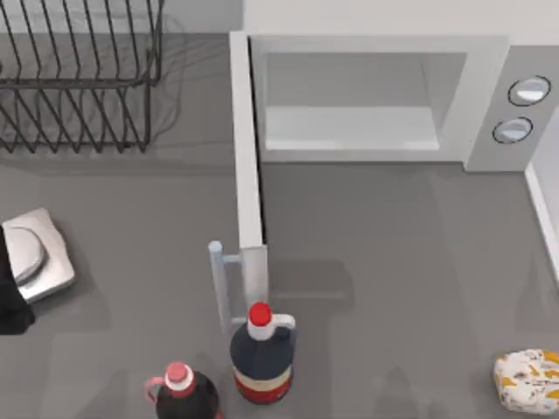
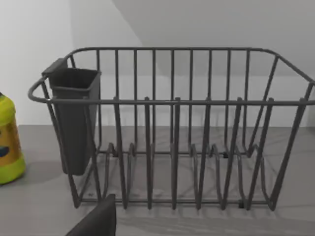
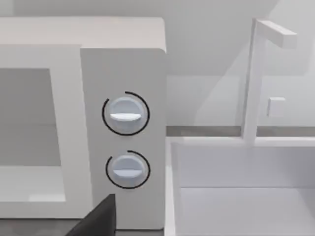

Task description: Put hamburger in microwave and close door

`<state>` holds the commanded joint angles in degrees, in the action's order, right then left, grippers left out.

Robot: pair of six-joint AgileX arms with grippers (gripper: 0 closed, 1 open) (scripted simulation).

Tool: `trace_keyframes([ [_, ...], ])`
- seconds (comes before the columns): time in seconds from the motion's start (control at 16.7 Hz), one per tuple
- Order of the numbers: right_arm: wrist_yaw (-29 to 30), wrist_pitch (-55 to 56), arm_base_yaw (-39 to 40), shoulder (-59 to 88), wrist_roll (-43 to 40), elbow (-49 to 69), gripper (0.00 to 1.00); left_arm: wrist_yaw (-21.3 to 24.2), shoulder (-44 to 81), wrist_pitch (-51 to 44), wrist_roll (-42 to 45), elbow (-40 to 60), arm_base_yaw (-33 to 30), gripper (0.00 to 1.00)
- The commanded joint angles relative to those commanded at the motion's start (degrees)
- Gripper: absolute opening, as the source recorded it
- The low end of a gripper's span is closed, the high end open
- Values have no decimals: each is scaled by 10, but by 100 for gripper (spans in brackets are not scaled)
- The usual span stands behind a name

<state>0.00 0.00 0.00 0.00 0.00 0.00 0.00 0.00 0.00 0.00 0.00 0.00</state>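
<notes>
The hamburger (image 1: 528, 381), a cream-white wrapped lump with orange-yellow blotches, lies on the table at the front right corner. The light-grey microwave (image 1: 485, 105) stands at the back, its cavity bare. Its door (image 1: 248, 148) is swung fully open toward the front, with the pale bar handle (image 1: 218, 284) on its left side. Two round dials (image 3: 125, 114) face the right wrist camera. A dark part of my left gripper (image 2: 96, 221) points at the wire rack, far left of the door. A dark part of my right gripper (image 3: 96, 219) sits in front of the dial panel.
Two red-capped dark bottles (image 1: 262, 353) (image 1: 185, 393) stand at the front by the door's end. A black wire rack (image 1: 79, 78) with a dark cup (image 2: 74, 118) fills the back left. A silver scale (image 1: 31, 253) is at the left, a yellow bottle (image 2: 7, 142) beside the rack, a white sink (image 3: 246, 191) right of the microwave.
</notes>
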Motion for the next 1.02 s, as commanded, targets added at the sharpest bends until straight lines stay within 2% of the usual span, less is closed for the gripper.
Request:
trace_keyframes([
  [0.18, 0, -7, 3, 7, 3, 6, 100, 0, 0, 0, 0, 0, 0, 100],
  [0.42, 0, -78, 33, 93, 30, 67, 100, 0, 0, 0, 0, 0, 0, 100],
  [1.02, -2, -403, 170, 594, 154, 332, 100, 0, 0, 0, 0, 0, 0, 100],
])
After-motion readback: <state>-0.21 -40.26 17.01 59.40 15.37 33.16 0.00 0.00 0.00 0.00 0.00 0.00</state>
